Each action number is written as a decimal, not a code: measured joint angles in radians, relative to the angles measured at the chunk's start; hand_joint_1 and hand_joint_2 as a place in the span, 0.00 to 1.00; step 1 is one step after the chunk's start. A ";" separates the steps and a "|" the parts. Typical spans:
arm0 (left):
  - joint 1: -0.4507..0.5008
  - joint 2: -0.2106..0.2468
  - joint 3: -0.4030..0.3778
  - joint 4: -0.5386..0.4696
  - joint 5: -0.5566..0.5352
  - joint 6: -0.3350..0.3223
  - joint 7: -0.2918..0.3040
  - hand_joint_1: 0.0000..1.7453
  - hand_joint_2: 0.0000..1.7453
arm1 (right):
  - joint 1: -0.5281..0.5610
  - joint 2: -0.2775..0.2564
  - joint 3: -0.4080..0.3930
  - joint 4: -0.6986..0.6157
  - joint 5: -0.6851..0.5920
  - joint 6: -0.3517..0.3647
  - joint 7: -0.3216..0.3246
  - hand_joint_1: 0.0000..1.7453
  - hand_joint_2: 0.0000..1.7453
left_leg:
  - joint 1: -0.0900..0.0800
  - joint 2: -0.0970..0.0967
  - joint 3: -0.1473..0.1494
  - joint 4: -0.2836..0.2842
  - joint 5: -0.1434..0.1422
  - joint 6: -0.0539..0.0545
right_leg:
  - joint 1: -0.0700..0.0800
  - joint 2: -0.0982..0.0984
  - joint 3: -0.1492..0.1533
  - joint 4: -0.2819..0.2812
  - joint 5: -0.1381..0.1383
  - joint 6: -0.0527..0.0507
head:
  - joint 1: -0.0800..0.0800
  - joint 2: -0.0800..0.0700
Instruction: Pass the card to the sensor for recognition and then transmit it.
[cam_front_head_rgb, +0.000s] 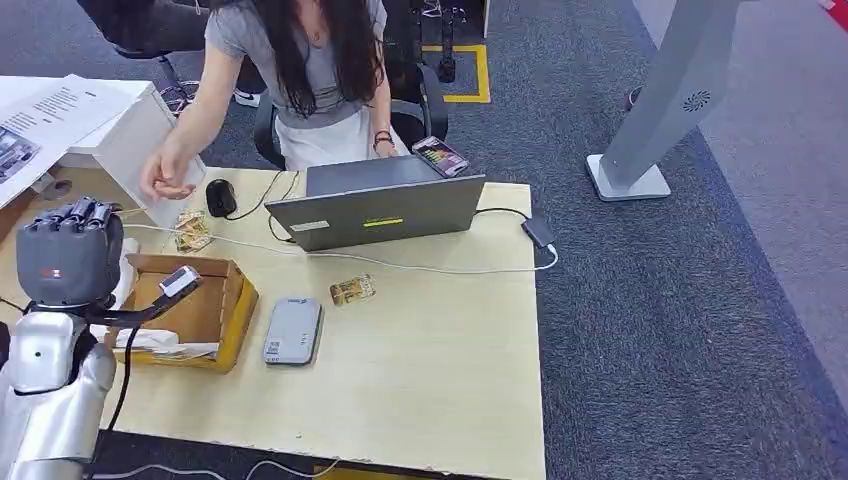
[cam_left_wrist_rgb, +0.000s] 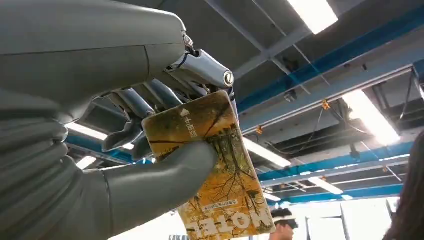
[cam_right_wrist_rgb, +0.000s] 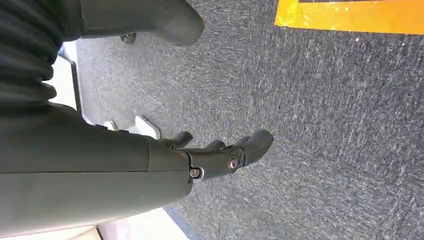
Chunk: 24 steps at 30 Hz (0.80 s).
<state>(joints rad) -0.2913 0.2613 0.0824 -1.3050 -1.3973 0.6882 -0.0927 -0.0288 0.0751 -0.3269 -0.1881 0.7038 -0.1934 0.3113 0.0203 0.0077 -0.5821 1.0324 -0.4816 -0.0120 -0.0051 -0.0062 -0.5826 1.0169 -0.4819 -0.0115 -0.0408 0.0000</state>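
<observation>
Grey left hand pinches yellow hotel card between thumb and fingers, raised near the cardboard box at the table's left side. Right hand hangs over carpet, fingers apart, holding nothing. Sensor pad lies right of the box, second card just beyond. Further back: laptop, mouse, seated person.

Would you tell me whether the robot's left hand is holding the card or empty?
Holding it: the left hand pinches the yellow hotel card between thumb and fingers.
</observation>
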 joint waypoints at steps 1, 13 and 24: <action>0.002 -0.001 -0.004 0.000 0.000 0.000 -0.002 1.00 1.00 | 0.000 0.000 0.000 0.000 0.002 -0.001 0.000 0.00 1.00 | 0.000 0.000 0.000 0.000 0.000 0.000 | 0.000 0.000 0.000 0.000 0.000 0.000 | 0.000 0.000; 0.070 -0.082 -0.126 -0.002 -0.093 -0.005 0.011 1.00 1.00 | -0.001 0.002 0.000 0.000 0.013 -0.001 0.000 0.00 1.00 | 0.000 0.000 0.000 0.000 0.000 0.000 | 0.000 0.000 0.000 0.000 0.000 0.000 | 0.000 0.000; 0.108 -0.156 -0.264 -0.001 -0.105 -0.026 0.037 1.00 1.00 | -0.001 0.007 -0.006 0.001 0.020 -0.002 0.000 0.00 1.00 | 0.000 0.000 -0.001 0.000 0.000 0.000 | 0.000 0.000 0.000 0.000 0.000 0.000 | 0.000 0.000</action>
<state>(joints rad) -0.1834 0.1057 -0.1816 -1.3062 -1.5019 0.6619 -0.0561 -0.0302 0.0820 -0.3326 -0.1873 0.7240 -0.1953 0.3113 0.0201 0.0076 -0.5826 1.0328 -0.4818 -0.0118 -0.0054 -0.0064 -0.5829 1.0167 -0.4818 -0.0113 -0.0412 0.0000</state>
